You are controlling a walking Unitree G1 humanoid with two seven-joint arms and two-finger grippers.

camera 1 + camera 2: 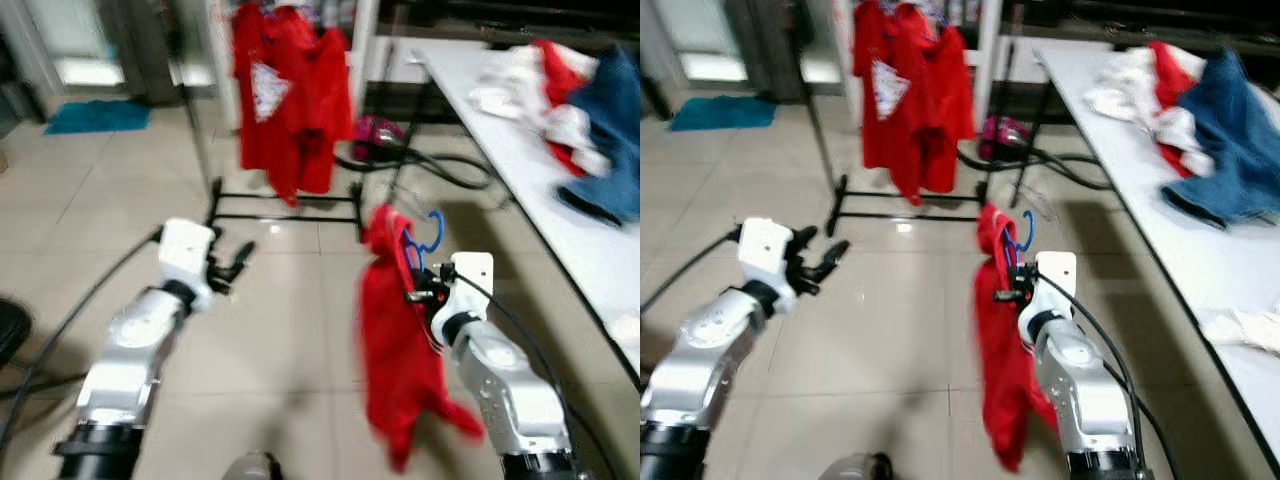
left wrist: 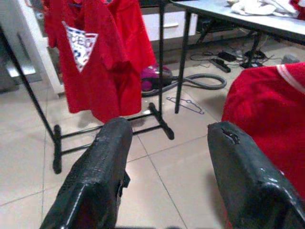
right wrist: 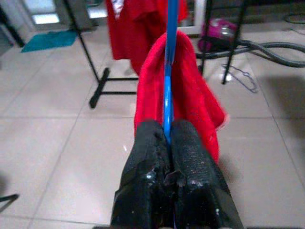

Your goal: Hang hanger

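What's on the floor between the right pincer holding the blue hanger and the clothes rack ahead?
Bare tile, as the right wrist view shows: the right pincer grips the blue hanger with its red garment, and only floor reaches the clothes rack.

A white counter (image 1: 560, 200) runs along the right, carrying a heap of blue, red and white laundry (image 1: 575, 105). A pink vacuum cleaner (image 1: 375, 135) sits on the tiled floor (image 1: 290, 320) by its far end, its grey hose (image 1: 450, 172) curling beside it. A teal mat (image 1: 97, 116) lies far left by a doorway
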